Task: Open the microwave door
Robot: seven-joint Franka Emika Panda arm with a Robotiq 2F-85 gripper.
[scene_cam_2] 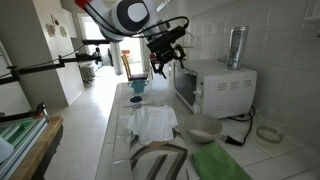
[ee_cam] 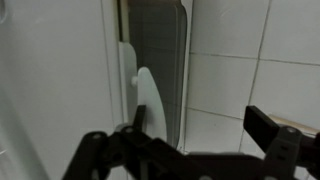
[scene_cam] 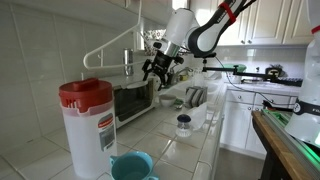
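The microwave (scene_cam: 133, 101) (scene_cam_2: 220, 88) is a silver-white box on the tiled counter, and in both exterior views its dark-glass door (scene_cam_2: 186, 90) stands upright against the box. My gripper (scene_cam: 158, 68) (scene_cam_2: 164, 57) hangs open just above the top front edge of the microwave, apart from it. In the wrist view the gripper (ee_cam: 203, 132) has its two dark fingers spread wide with nothing between them. Below them lie a dark glass strip (ee_cam: 155, 50) beside a white panel (ee_cam: 55, 80), and counter tiles. The door's handle is clearly made out.
A clear pitcher with a red lid (scene_cam: 86, 128) and a blue cup (scene_cam: 131, 165) stand near the camera. A small jar (scene_cam: 183, 124), a white cloth (scene_cam_2: 152, 121) and a bowl (scene_cam_2: 205, 127) sit on the counter. A metal cylinder (scene_cam_2: 236, 46) tops the microwave.
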